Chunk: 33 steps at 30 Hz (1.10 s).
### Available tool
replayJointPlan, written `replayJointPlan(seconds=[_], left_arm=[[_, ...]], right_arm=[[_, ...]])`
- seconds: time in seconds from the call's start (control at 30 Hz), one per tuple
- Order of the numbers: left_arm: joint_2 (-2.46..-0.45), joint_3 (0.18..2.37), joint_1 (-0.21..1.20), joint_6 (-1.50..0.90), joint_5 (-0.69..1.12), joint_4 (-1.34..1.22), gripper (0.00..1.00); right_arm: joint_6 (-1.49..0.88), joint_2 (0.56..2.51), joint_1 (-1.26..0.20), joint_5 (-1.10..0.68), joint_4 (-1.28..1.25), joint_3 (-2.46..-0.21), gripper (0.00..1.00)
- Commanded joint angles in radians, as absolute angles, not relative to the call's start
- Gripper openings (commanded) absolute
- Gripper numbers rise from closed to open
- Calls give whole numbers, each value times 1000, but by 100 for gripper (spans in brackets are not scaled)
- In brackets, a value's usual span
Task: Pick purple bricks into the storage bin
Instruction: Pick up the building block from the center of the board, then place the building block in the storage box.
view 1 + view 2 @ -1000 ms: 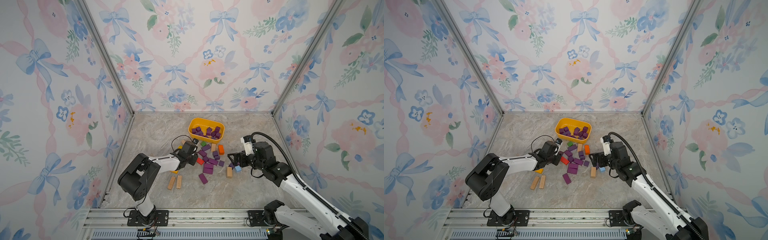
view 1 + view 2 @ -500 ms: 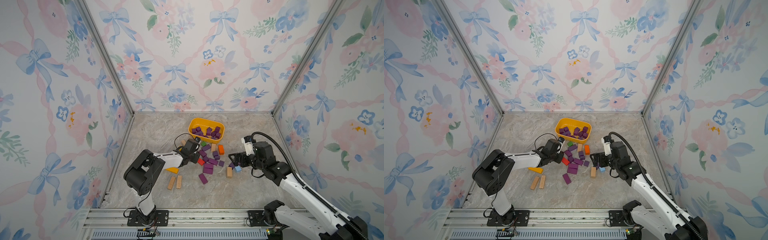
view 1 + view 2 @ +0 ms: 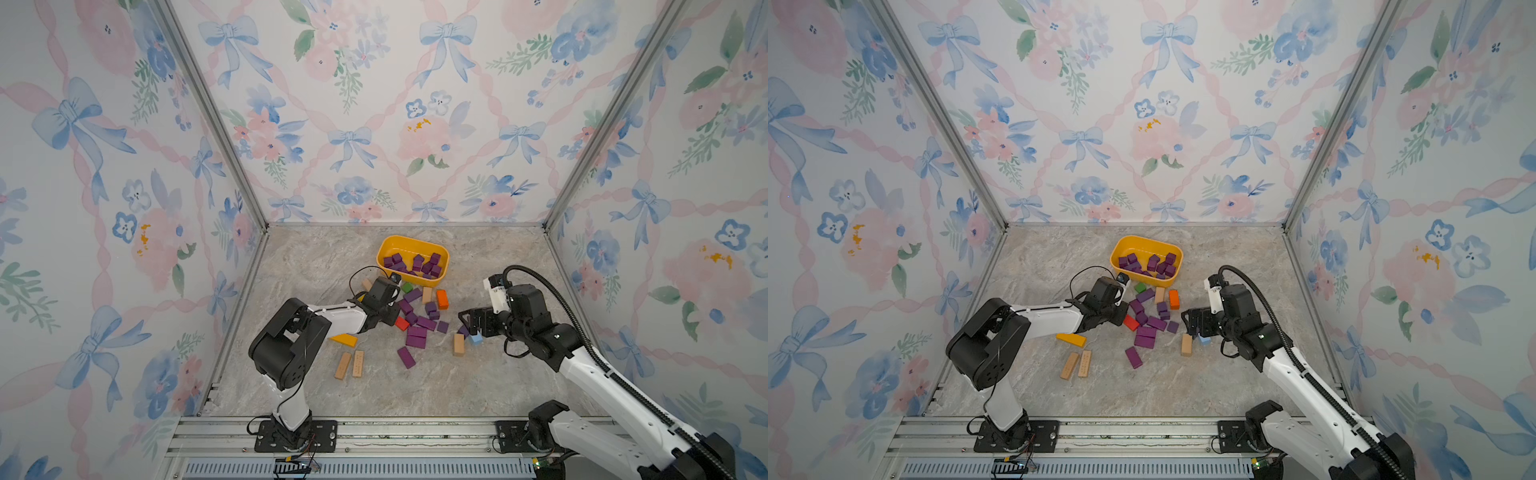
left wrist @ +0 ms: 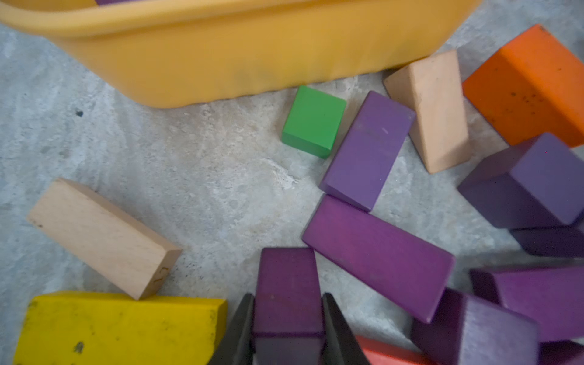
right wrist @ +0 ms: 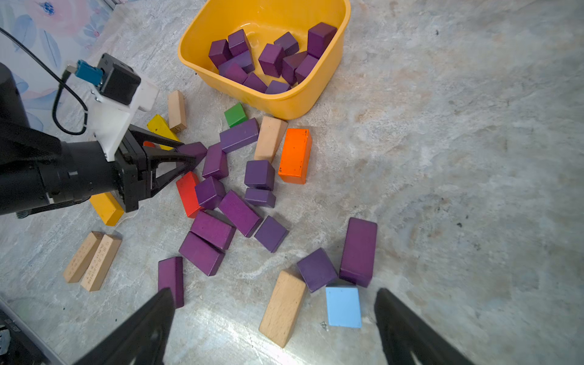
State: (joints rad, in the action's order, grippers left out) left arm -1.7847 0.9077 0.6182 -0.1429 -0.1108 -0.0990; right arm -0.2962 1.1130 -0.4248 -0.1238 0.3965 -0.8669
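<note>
Clamping a purple brick (image 4: 286,275) between its fingers, the left gripper (image 4: 287,297) works close to the yellow storage bin (image 4: 252,63).

Both jaws press the sides of this dark bar at the edge of the pile, with a yellow block (image 4: 120,328) just beside it. The bin stands on the marbled tabletop (image 5: 442,158) just beyond the pile and holds about a dozen purple pieces. The loose purple bricks (image 5: 240,213) lie scattered between the two arms, mixed with a green cube (image 5: 235,114), an orange block (image 5: 295,155) and a red block (image 5: 188,192). The right gripper (image 5: 275,294) hangs empty with its jaws spread wide above a light blue block (image 5: 343,306) and a tan bar (image 5: 282,316).
</note>
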Motion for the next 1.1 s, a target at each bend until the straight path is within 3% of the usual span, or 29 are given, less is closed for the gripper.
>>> replayJointPlan(seconds=[0.0,0.47,0.97,1.07], left_arm=[[-1735,948,614,-171,-110,-88,19],[-1702,1144,628,-149,-149,-88,20],[-1962,1483,596,-98,-144,-88,21],[-2001,1522,586,-98,-144,-87,30]], right_arm=[[-346,1117,-412,-121,406,-841,97],[-413,1094,-412,-138,424,-788,97],[-333,1253,-358,-119,526,-950,97],[-328,1279,-354,-117,531,-970,97]])
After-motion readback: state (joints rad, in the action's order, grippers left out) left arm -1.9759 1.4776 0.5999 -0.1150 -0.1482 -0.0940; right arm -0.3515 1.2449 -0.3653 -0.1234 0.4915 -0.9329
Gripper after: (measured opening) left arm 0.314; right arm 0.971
